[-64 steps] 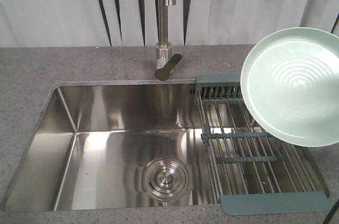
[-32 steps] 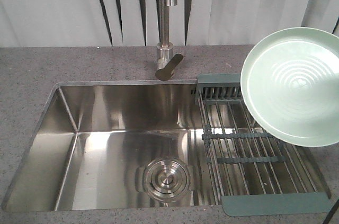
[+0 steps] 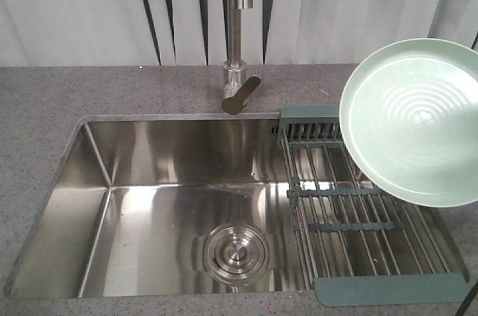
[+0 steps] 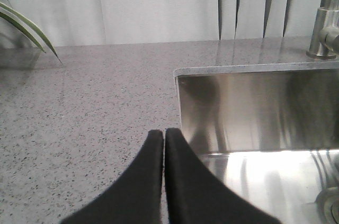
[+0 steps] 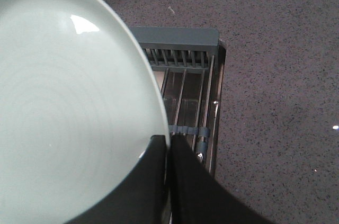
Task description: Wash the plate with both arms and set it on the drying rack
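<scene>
Plate [image 3: 414, 122] held over the rack [image 3: 351, 219], probably pre-wash.
One counter [image 3: 45, 99], one sink [image 3: 172, 181], one rack, one plate tilted above that rack, rim pinched by the right end effector [image 5: 167, 142]; the left end effector [image 4: 163, 135], closed and empty, hovered by the sink's corner. Next, I reckoned: swing the plate over the sink.

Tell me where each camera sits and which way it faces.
Front: above the counter, looking down at sink, rack, raised plate; no gripper shows.
Left wrist: low over counter beside sink, facing the curtain; shut left gripper.
Right wrist: above rack, looking down; right gripper pinches plate.
Front and right wrist share plate and rack.
</scene>
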